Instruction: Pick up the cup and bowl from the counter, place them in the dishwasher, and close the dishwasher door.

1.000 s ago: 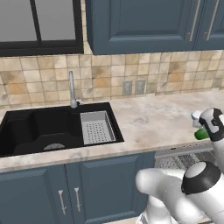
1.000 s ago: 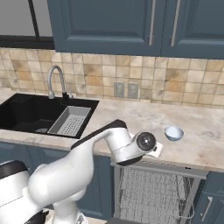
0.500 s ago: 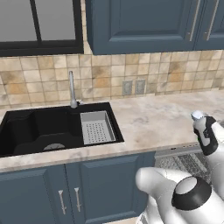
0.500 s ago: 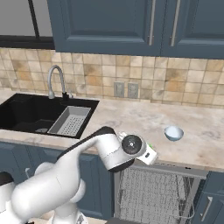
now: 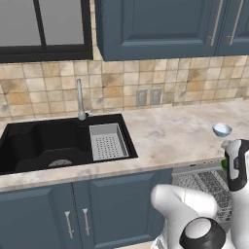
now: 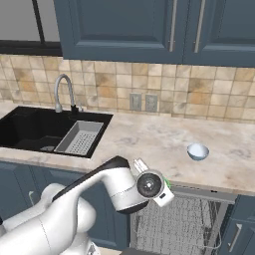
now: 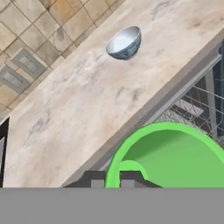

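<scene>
over the front edge of the tabletop (image 7: 83, 105), above the open dishwasher (image 6: 179, 224), the pincer (image 7: 113, 178) is closed on the cup (image 7: 175, 157), with the green rim passing between its two dark fingertips in the hand view. the fingertips themselves are mostly cut off at the bottom of that view, so how far apart they stand is hard to judge beyond the cup wall between them. the cup's bright green mouth faces the camera and its lower half is cut off too. in the left base view just a sliver of the cup (image 5: 224, 164) shows at the side of the hand, and in the right base view a thin green edge (image 6: 168, 185) peeks from behind the wrist.

the bowl (image 7: 124, 42) sits upright on the tabletop, well back from the edge and apart from the cup; it also shows in the left base view (image 5: 222, 129) and the right base view (image 6: 197, 151). below the tabletop edge, the light wire racks (image 6: 174, 219) of the dishwasher are visible, partly hidden by the arm. the dishwasher door cannot be made out clearly. the black sink (image 5: 58, 143) lies well to the left, with the faucet (image 5: 80, 99) behind it.
</scene>
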